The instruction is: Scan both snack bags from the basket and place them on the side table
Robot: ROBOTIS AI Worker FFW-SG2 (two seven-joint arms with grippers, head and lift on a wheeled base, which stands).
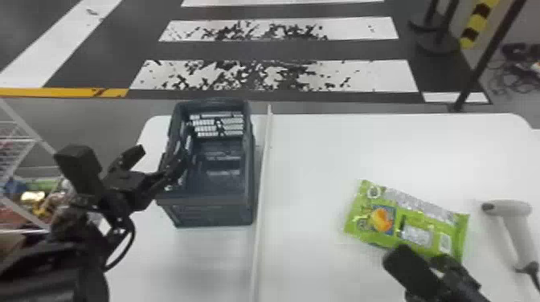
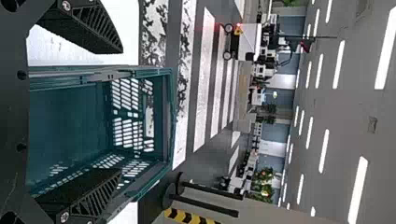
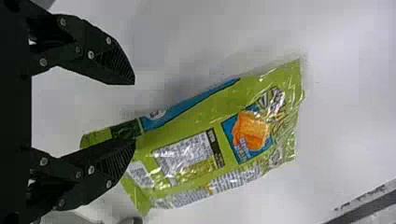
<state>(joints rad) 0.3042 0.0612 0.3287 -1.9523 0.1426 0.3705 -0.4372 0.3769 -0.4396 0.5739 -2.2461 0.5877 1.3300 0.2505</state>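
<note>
The right hand (image 1: 420,258) is released, its two fingers spread wide with a broad gap between them, and it grips nothing. It hangs over the near edge of the green bag (image 1: 410,223); in its wrist view one finger crosses over an end of the bag, the other is off to the side above bare bench. Whether that finger touches the bag, I cannot tell. The bag lies flat on the bench (image 1: 321,160), mostly ahead of the right hand.

The left hand (image 1: 160,157) is also released, fingers well apart, at the left side of the basket (image 1: 209,215). One finger overlaps the basket's side wall in the head view; contact there is unclear.

The finger hides a bit of the bag's printed face in the right wrist view, and the left hand covers part of the basket's left wall. The basket's floor is dark and hard to make out. The right arm is cut off by the bottom edge.

To the right of the right hand, just past the bag, lies the scanner (image 1: 510,211), its cord cut off. A white rail (image 1: 263,180) runs between the basket and the bag, so it separates the two hands. Left of the left hand is a wire rack (image 1: 24,138) with mixed items.
</note>
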